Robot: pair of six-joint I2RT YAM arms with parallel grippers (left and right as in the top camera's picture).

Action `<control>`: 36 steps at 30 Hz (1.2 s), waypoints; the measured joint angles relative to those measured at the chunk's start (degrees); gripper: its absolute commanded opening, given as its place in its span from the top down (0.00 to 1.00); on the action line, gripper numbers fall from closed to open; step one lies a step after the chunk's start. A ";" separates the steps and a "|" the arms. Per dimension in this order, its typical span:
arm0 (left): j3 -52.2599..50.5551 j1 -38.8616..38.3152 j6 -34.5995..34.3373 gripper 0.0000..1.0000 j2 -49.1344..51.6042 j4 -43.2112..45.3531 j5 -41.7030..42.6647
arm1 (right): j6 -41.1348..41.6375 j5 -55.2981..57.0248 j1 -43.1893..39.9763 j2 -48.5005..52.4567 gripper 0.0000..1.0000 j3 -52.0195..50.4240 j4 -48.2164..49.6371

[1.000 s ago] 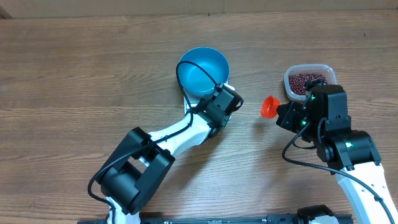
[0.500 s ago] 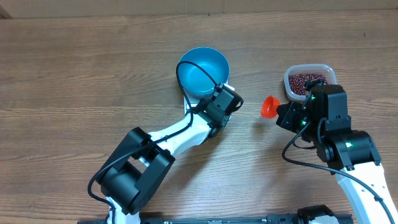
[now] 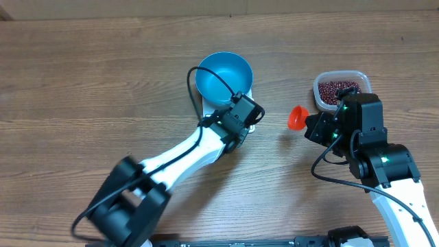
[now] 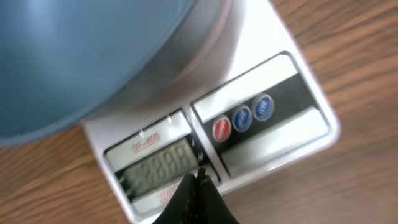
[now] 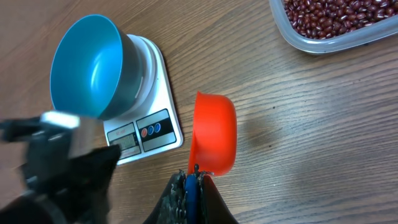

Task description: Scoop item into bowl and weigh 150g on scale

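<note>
The blue bowl [image 3: 223, 77] stands on the white scale [image 3: 252, 90], and no beans show inside it [image 5: 87, 65]. My left gripper [image 4: 198, 177] is shut and empty, with its tips at the front edge of the scale [image 4: 255, 62], just below the display. The bowl [image 4: 81, 50] fills the upper left of that view. My right gripper [image 5: 194, 171] is shut on the blue handle of an orange scoop [image 5: 214, 134], held over bare wood to the right of the scale [image 5: 149, 124]. The scoop [image 3: 296, 117] looks empty. The maroon beans [image 3: 338, 90] lie in a clear tub at the right.
The clear tub [image 5: 336, 15] sits at the far right of the table, beyond the scoop. My left arm [image 5: 56, 162] shows blurred at the lower left of the right wrist view. Bare wooden table surrounds the scale.
My left arm has swung its elbow left and down, and its gripper has shifted slightly left at the scale's front. The right arm and scoop have not moved.
</note>
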 measured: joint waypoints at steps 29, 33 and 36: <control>-0.09 0.04 -3.32 0.00 -28.00 -15.39 9.40 | 1.53 -0.20 0.00 0.00 0.96 0.00 2.34; -0.09 0.07 -4.92 0.00 -28.02 -17.05 9.68 | 1.51 -0.15 0.00 0.00 0.96 0.00 2.86; -0.09 0.28 -5.90 0.01 -28.02 -17.31 10.62 | 1.55 -0.17 0.00 0.00 0.96 0.00 2.86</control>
